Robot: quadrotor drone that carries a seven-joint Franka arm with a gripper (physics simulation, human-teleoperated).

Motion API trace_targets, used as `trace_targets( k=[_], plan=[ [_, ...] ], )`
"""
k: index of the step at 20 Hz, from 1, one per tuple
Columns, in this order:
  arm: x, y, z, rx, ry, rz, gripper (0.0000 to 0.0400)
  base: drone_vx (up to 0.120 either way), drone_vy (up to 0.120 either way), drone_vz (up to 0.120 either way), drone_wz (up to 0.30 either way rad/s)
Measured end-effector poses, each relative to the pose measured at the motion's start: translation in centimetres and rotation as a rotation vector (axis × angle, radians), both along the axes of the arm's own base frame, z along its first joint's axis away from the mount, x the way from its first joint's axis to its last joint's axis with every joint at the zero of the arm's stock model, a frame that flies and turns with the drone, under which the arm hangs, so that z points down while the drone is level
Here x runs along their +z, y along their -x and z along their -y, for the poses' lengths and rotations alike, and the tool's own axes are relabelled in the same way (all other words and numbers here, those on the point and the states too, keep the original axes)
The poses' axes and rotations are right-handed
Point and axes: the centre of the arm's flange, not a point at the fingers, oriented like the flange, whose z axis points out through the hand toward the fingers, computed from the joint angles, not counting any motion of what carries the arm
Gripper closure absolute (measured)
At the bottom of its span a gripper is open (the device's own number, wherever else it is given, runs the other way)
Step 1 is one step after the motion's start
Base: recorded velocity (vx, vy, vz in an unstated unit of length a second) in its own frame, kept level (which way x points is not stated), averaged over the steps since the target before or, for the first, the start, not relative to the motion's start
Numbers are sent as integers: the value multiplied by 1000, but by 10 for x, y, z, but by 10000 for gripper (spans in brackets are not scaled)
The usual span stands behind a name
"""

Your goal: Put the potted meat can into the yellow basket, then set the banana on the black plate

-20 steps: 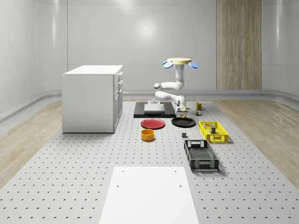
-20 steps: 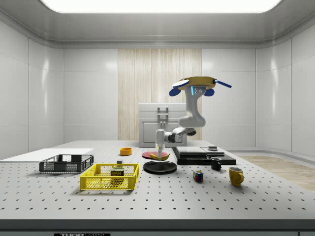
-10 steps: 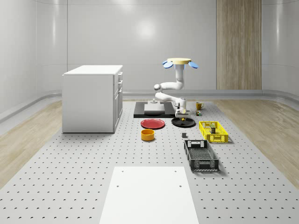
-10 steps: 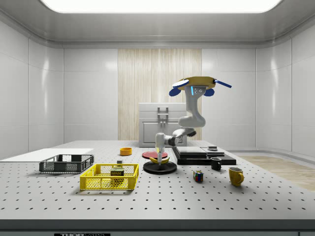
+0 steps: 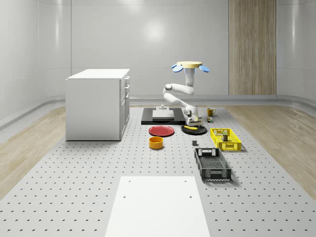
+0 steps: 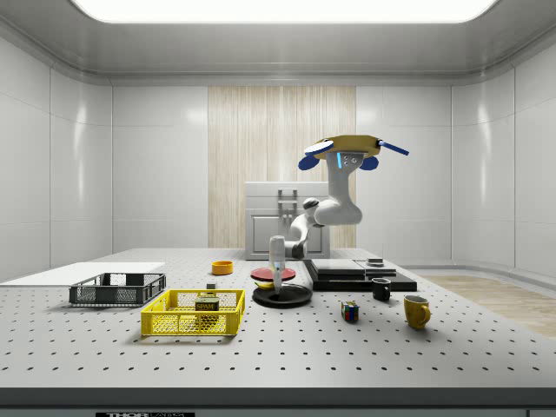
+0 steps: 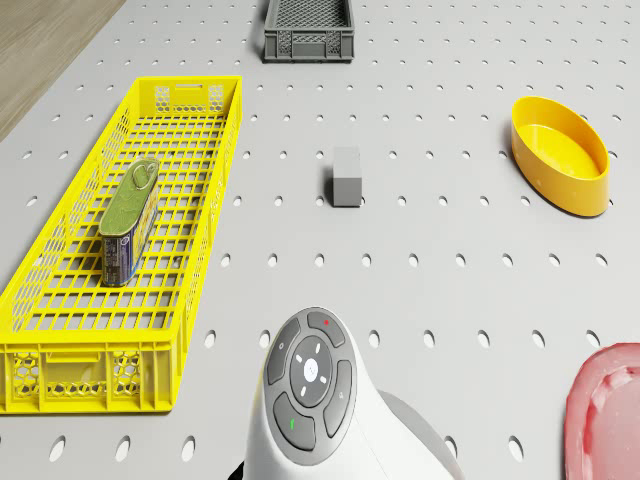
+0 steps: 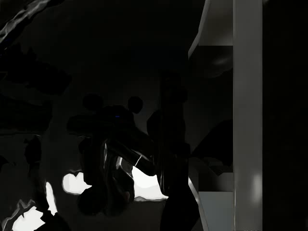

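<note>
I count one potted meat can (image 7: 128, 222), standing upright inside the one yellow basket (image 7: 60, 340). One banana (image 5: 191, 128) lies on the one black plate (image 5: 200, 131), and the gripper (image 6: 277, 280) is down at it. From the side the banana is mostly hidden behind the gripper, so I cannot tell whether the fingers are apart or clamped on it. The drone (image 5: 187, 65) hovers high above the back of the tabletop (image 5: 98, 163), near the black slab (image 5: 148, 120), with its arm bent down to the plate. Besides these I count one dark crate (image 5: 213, 165), one red plate (image 5: 162, 131), one orange bowl (image 5: 156, 142), one small grey block (image 7: 346, 178) and two mugs (image 6: 417, 310).
</note>
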Motion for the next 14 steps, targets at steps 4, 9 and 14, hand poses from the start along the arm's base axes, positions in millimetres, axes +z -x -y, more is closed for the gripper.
trace_targets(
  k=[4, 9, 14],
  plan=[
    [-15, 16, -6, 24, 36, 2, 42, 0, 0, 0, 0],
    [-40, 26, -9, 38, 57, 3, 12, 0, 0, 0, 0],
    [-59, 31, -11, 43, 65, 4, 3, 0, 0, 0, 0]
  ],
)
